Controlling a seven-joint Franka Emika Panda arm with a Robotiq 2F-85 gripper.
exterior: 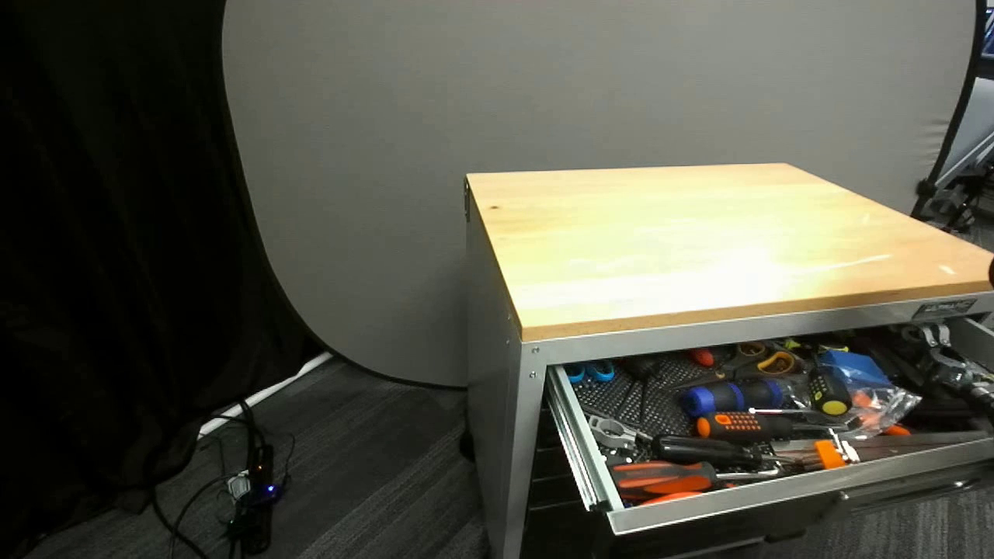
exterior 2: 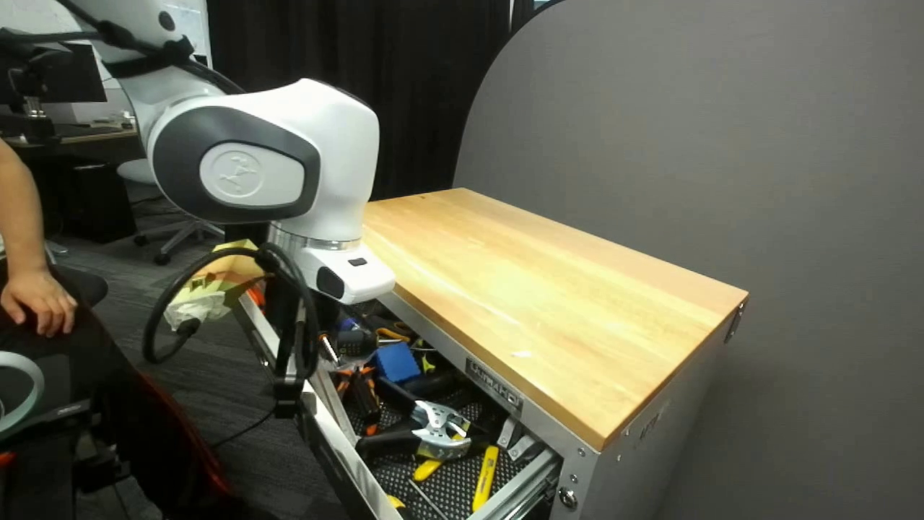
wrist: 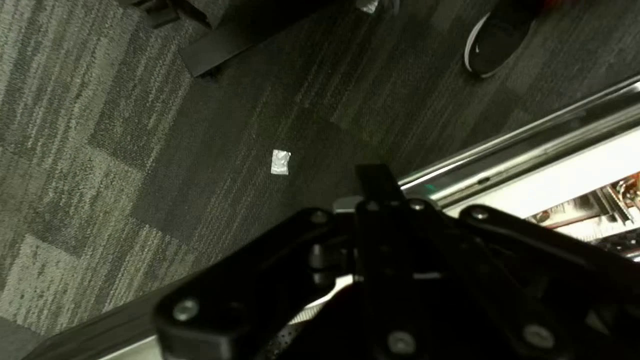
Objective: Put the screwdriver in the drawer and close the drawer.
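Observation:
The drawer [exterior: 776, 488] is pulled out of the metal cabinet and full of tools; its front rim also shows in an exterior view [exterior 2: 352, 462] and in the wrist view [wrist: 575, 175]. Several screwdrivers lie in it, among them an orange-and-black one [exterior: 742, 426], a blue-and-black one [exterior: 734, 396] and a black-handled one [exterior: 707, 450]. Which one the task means I cannot tell. My gripper [exterior 2: 287, 404] points down at the drawer's front edge, on the outer side. In the wrist view its dark fingers [wrist: 375, 182] are together, with no tool visible between them.
The wooden cabinet top [exterior: 699, 233] is above the drawer. Scissors, pliers and a metal clamp [exterior 2: 440, 426] also lie in the drawer. A person's hand [exterior 2: 40, 300] is at the left, and a shoe [wrist: 495, 45] shows on the floor. A cable [exterior 2: 162, 310] loops from my wrist.

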